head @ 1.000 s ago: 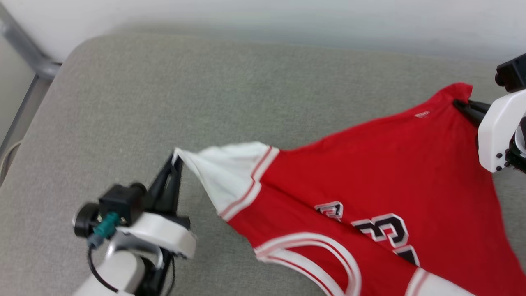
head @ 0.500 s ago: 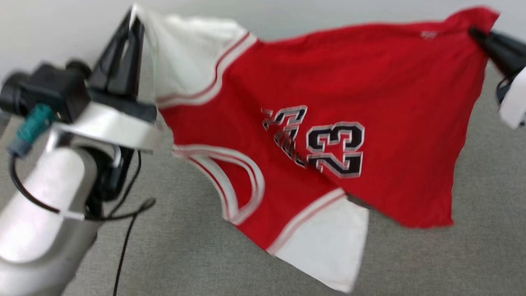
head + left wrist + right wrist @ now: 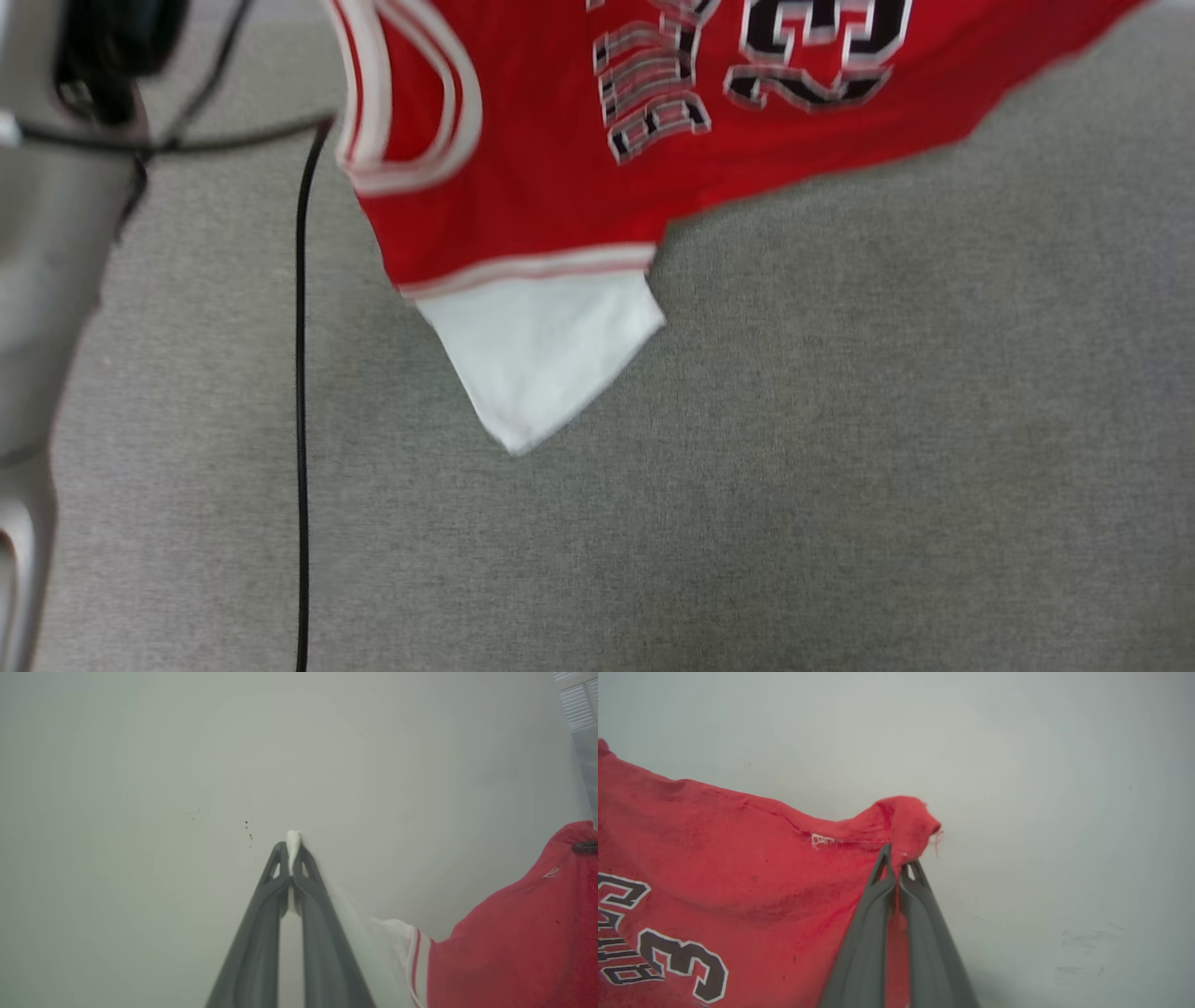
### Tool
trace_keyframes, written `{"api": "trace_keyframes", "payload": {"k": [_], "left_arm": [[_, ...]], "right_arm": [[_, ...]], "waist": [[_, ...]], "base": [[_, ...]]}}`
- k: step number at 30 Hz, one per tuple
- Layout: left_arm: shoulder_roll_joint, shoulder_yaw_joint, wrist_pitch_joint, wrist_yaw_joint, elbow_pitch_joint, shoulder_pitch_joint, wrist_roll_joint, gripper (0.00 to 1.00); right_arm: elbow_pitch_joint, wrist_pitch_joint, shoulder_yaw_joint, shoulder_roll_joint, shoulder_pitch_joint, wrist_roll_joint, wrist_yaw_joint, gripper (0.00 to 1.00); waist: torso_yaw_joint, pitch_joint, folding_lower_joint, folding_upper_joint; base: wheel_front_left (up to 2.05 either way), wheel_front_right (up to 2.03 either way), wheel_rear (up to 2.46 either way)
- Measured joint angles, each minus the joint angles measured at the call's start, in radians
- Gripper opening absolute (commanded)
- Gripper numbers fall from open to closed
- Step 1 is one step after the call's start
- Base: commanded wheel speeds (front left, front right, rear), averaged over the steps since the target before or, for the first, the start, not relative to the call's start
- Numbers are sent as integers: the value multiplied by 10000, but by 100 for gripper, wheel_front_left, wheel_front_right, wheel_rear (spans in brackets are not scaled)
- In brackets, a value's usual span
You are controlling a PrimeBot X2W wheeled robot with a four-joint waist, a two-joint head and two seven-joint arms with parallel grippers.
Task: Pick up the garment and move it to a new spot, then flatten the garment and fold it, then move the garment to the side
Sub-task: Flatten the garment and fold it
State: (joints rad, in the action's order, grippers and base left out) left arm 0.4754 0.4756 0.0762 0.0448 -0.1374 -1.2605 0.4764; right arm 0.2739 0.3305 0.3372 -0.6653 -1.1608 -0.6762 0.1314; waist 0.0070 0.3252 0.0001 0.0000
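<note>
The garment [image 3: 560, 177], red with white sleeves and black-and-white lettering, hangs in the air above the grey cushion [image 3: 840, 448]. One white sleeve [image 3: 537, 350] dangles lowest. In the left wrist view my left gripper [image 3: 293, 851] is shut on the tip of the other white sleeve [image 3: 373, 942], with red cloth [image 3: 523, 933] stretching off to the right. In the right wrist view my right gripper [image 3: 899, 858] is shut on a bunched red corner of the garment [image 3: 738, 858], near a small white tag [image 3: 821, 841]. Both grippers point at a pale wall.
My pale left forearm [image 3: 37, 280] fills the left edge of the head view, and a black cable [image 3: 301, 420] hangs down beside it. A slatted white panel [image 3: 577, 700] shows at the upper right of the left wrist view.
Both arms have lifted the garment from the cushion high into the air, stretched between them. The head view has tilted down, so the grippers have left it.
</note>
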Motion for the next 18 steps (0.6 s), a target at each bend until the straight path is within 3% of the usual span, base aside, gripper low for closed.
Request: {"api": "trace_keyframes", "payload": {"k": [8, 18], "left_arm": [[-481, 320, -127, -817, -1720, -3487, -619, 0], [-784, 499, 270, -1419, -4163, -6601, -965, 0]], "right_arm": [[1277, 33, -272, 541, -2702, 940, 0, 0], [3003, -851, -65, 1099, -5436, 1467, -2, 0]], "waist": [[-149, 1269, 1, 0], [-336, 2281, 1, 0]], "base": [[0, 0, 0], [0, 0, 0]]}}
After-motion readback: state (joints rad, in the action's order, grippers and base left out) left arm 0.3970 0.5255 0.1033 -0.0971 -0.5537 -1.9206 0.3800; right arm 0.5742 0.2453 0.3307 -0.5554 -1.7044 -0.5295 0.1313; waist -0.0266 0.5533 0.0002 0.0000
